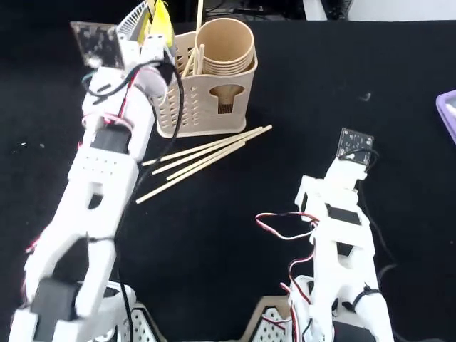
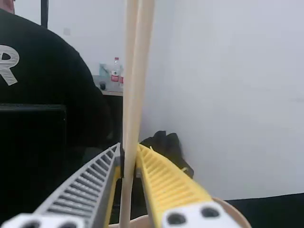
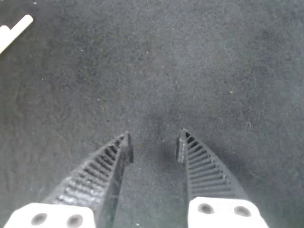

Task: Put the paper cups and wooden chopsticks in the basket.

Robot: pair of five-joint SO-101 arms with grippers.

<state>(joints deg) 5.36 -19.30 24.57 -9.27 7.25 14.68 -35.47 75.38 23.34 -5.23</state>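
Your left gripper grips the held chopsticks over the basket, cups already inside. Loose chopsticks remain on the table; your right gripper hangs open.

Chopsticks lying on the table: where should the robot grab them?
Probably near the end by the basket, where the chopsticks bunch together. Come straight down from above, left end effector closing across them, since they lie flat and fan apart toward the other end.
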